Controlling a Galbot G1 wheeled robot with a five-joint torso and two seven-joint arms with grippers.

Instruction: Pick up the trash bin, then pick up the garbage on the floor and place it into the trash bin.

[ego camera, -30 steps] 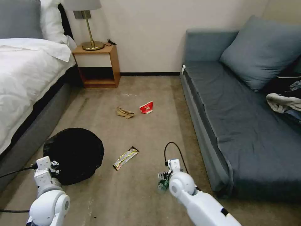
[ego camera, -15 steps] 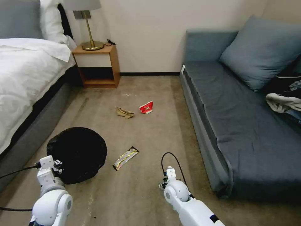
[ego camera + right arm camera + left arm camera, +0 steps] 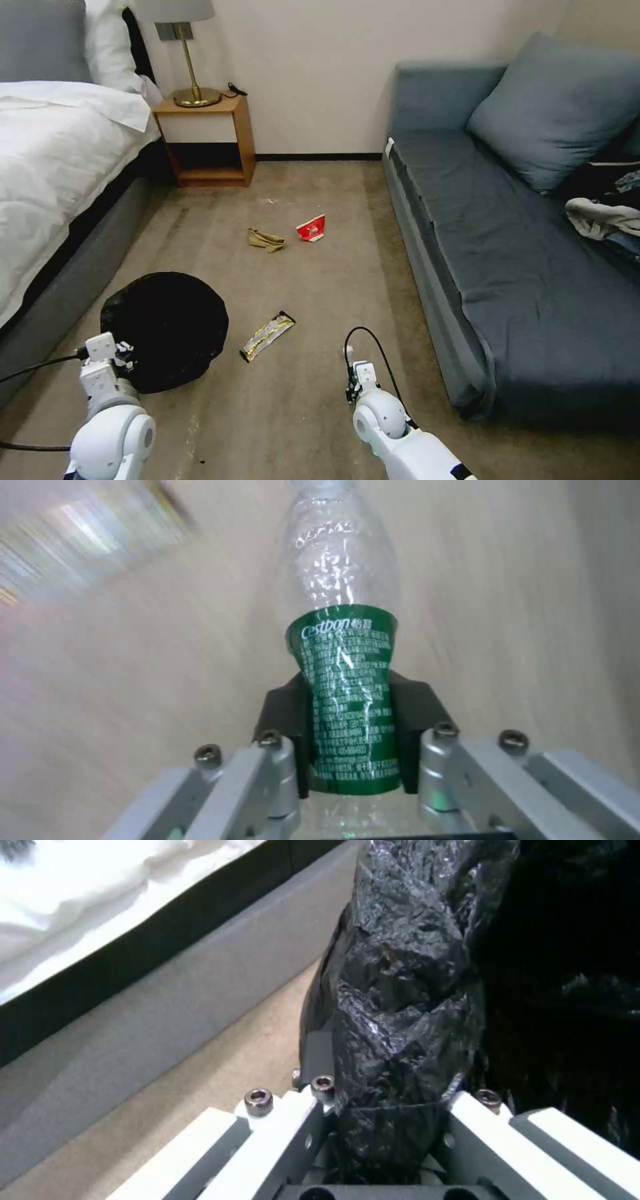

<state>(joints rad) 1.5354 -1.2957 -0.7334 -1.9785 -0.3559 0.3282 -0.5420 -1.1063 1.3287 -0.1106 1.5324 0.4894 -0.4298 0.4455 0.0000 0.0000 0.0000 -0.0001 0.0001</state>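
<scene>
Left gripper (image 3: 383, 1120), arm extended low near the bed, clamped on the black-lined rim of the trash bin (image 3: 167, 327); right gripper (image 3: 350, 715), arm angled down beside the sofa, pinching the clear bottle (image 3: 343, 680) by its green label above the carpet.

The bottle (image 3: 343, 680) cap is cut off by the frame edge.

Black-lined trash bin (image 3: 167, 327) beside the bed; clear green-labelled bottle (image 3: 343, 680) clamped crumpled above the carpet.
</scene>
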